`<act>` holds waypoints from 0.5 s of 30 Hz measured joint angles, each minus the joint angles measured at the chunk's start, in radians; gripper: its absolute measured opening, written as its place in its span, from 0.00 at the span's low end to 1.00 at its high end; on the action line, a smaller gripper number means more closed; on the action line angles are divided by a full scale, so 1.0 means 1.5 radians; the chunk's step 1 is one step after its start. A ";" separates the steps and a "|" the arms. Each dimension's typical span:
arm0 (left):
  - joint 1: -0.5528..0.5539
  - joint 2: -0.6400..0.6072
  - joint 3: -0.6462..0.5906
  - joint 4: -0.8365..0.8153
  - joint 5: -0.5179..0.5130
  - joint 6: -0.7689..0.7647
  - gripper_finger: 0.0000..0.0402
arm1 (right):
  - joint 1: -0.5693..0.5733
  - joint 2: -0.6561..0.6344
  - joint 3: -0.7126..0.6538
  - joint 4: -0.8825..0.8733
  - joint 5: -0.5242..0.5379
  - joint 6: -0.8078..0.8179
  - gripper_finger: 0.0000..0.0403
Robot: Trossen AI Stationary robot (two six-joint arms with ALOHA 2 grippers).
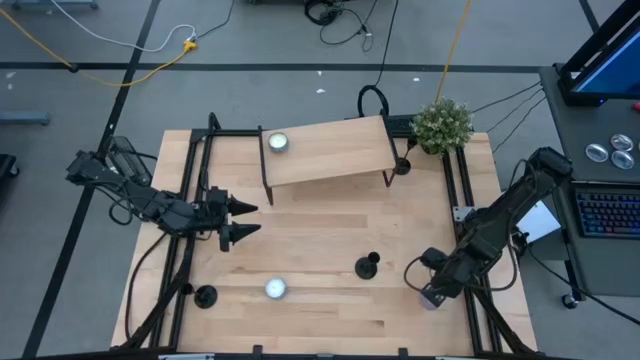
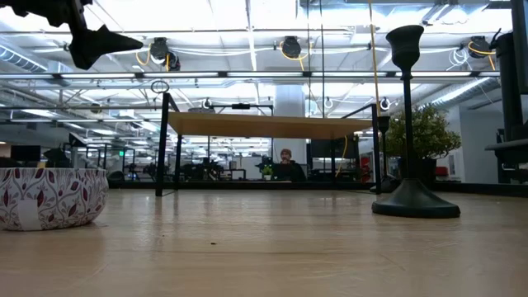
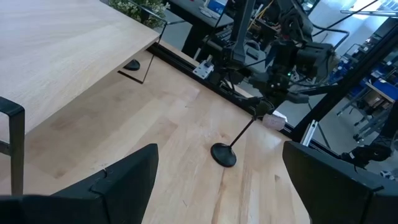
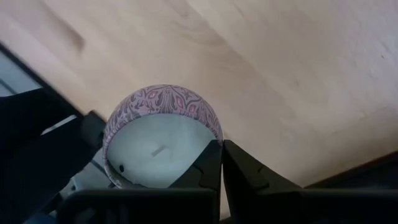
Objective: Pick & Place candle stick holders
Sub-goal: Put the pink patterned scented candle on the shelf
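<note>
As counted from above, with the surface (image 1: 330,225) read as a clock face: three holders, three candles, one shelf, one plant, two claws.

- Holders, matte black, all upright, none gripped and well apart from one another. First holder (image 1: 368,265) stands at 4 o'clock, near the centre. Second holder (image 1: 205,295) stands at 8 o'clock, by the frame rail. Third holder (image 1: 402,165) stands at 1 o'clock, beside the shelf's leg.
- Candles, white wax in patterned cups. First candle (image 1: 277,142) sits on the shelf (image 1: 330,150) at 12 o'clock. Second candle (image 1: 275,289) sits on the surface at 7 o'clock. Third candle (image 4: 158,140) is in the right claw.
- Left claw (image 1: 243,220): at 9 o'clock, raised, fingers spread wide, nothing between them, facing the first holder.
- Right claw (image 4: 221,155): at 4 o'clock, at the surface's edge, fingers pinched on the third candle's rim.
- Plant (image 1: 442,123): far corner, 1 o'clock.
</note>
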 joint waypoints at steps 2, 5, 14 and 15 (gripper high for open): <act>0.000 0.000 0.000 0.008 0.001 0.000 0.88 | 0.000 -0.002 0.027 -0.033 0.001 -0.001 0.00; 0.000 0.000 0.000 0.012 0.001 0.002 0.87 | 0.000 -0.002 0.072 -0.096 0.004 -0.009 0.00; 0.000 0.026 0.000 0.100 0.001 0.056 0.87 | -0.036 -0.002 0.218 -0.242 0.123 -0.064 0.00; 0.000 0.034 0.000 0.116 0.001 0.068 0.87 | -0.045 -0.002 0.234 -0.255 0.139 -0.077 0.00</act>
